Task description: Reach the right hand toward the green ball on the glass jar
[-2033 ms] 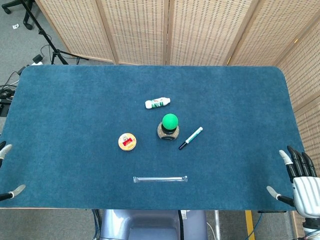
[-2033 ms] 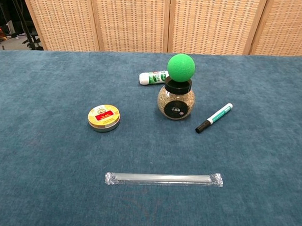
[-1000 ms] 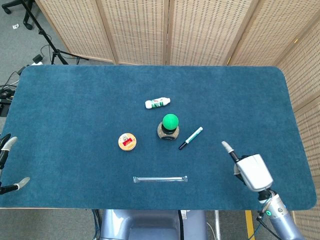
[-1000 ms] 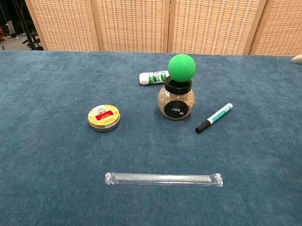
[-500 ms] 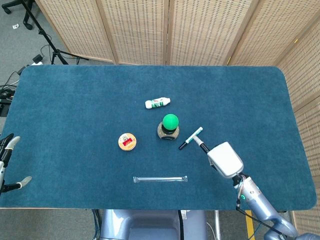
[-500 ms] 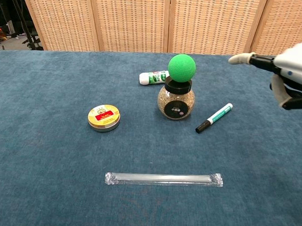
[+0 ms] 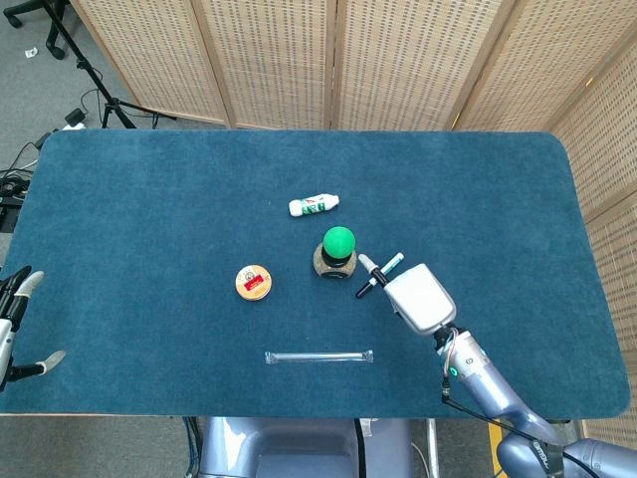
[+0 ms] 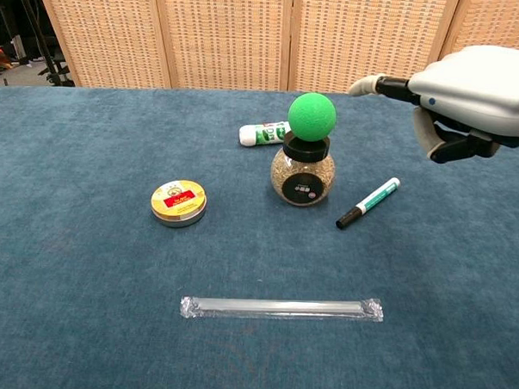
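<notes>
- The surface [image 7: 149, 219] is covered in dark blue carpet-like cloth with rounded far corners; woven cane screens [image 7: 398, 60] stand behind it, and the head view shows grey floor, a black stand [image 7: 70, 50] and cables at the far left.
- The left hand [image 7: 12, 324] shows only in the head view, at the near left edge of the surface, fingers apart and holding nothing.
- A round yellow tin [image 7: 253, 282] with a red label lies left of centre.
- A clear wrapped straw [image 7: 318, 356] lies flat near the front edge, pointing left to right.
- A white tube [image 7: 314, 205] with green print lies on its side, just beyond the jar.
- The green ball [image 8: 312, 117] sits on the black lid of the glass jar [image 8: 302, 175] at the centre; the chest view shows the jar's grainy filling, which the head view shows less of.
- A marker [image 8: 368, 203] with a black cap lies just right of the jar.
- The right hand [image 8: 466, 96] hangs above the marker, right of the ball and not touching it. One finger points toward the ball, the rest are curled under, and it holds nothing.
</notes>
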### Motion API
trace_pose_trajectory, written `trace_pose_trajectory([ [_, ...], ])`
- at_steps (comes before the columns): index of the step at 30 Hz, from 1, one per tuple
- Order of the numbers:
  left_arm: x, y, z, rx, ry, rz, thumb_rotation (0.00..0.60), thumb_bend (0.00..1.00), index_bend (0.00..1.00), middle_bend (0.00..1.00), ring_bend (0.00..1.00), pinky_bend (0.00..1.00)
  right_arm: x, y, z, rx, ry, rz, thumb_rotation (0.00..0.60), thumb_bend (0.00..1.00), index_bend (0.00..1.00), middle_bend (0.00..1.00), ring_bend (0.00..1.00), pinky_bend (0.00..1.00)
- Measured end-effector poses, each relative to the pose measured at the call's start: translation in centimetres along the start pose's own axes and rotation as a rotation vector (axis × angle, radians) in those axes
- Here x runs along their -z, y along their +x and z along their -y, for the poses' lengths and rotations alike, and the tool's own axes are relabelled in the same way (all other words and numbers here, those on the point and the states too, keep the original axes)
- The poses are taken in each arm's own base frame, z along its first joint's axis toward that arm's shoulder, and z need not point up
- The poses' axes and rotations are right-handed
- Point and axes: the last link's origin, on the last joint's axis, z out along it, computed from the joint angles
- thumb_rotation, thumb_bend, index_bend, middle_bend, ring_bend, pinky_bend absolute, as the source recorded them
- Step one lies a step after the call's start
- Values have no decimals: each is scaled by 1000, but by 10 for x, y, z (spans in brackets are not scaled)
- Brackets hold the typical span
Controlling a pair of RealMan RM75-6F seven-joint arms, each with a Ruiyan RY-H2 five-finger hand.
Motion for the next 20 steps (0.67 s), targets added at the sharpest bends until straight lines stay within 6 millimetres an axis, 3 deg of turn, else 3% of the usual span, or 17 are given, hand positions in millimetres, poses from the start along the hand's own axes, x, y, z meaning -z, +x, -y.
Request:
trace_pose_trajectory([
  [9,-3,0,2,0,11,5,600,28,0,0,0,0,-23,4,7,53,-13,59,600,1000,0,873,855,1000],
  [20,-8,-2,4,4,23,23,600,33,0,0,0,0,-37,13,25,87,-29,100,600,1000,0,873,855,1000],
])
